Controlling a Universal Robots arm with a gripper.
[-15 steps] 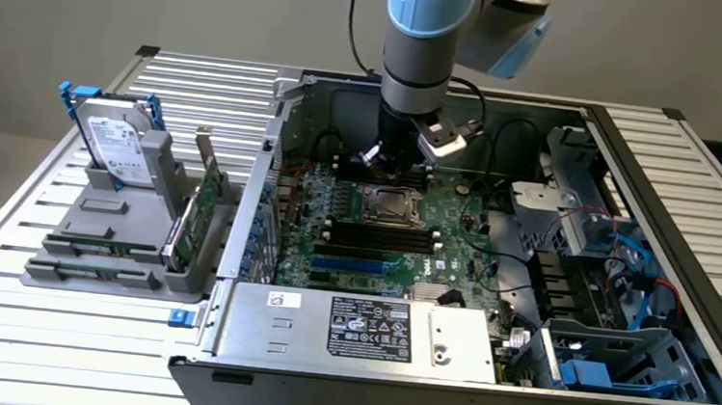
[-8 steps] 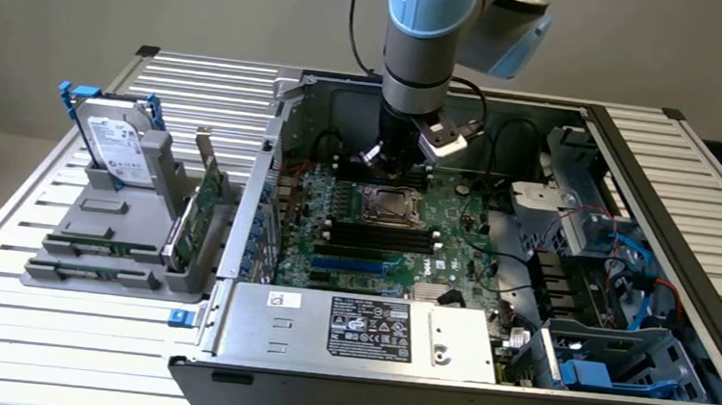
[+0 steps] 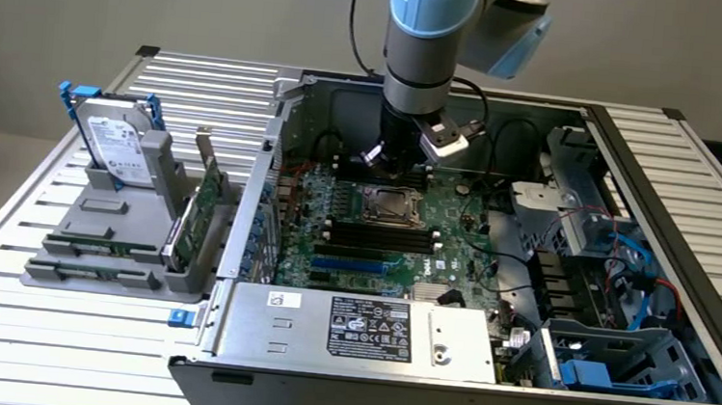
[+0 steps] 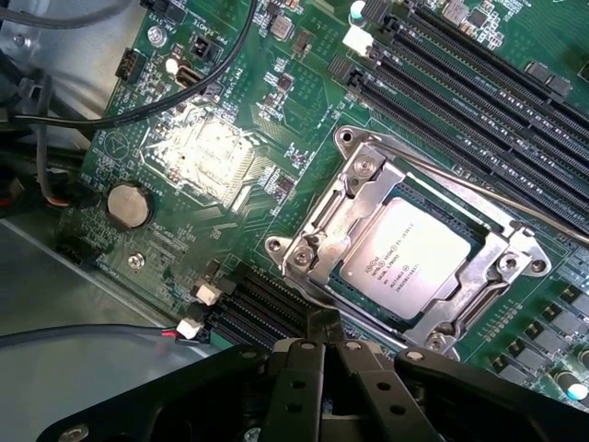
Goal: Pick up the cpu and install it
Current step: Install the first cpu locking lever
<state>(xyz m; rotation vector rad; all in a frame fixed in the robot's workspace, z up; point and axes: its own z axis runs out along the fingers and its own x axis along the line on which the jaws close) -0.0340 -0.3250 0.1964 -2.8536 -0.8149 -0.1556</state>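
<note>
We see the fingers (image 4: 333, 368) closed and empty, with the cpu (image 4: 405, 258) seated in its socket (image 4: 363, 170) at about one o'clock from them.

The exterior view looks down from high and in front at an open computer case (image 3: 485, 270) lying on a slatted tabletop (image 3: 41, 332), far enough back to take in the whole case, a grey parts stand (image 3: 113, 241) at the frame's left and the arm (image 3: 423, 43) descending from the top centre. The wrist view sits close above the motherboard (image 4: 230, 157), facing almost straight down, with the black gripper (image 4: 327, 387) along its lower edge. Both views share the processor socket (image 4: 405, 258), seen in the exterior view at the frame's centre (image 3: 388, 206), together with the cpu (image 4: 405, 262) in it and the nearby dark memory slots (image 4: 479, 92).
</note>
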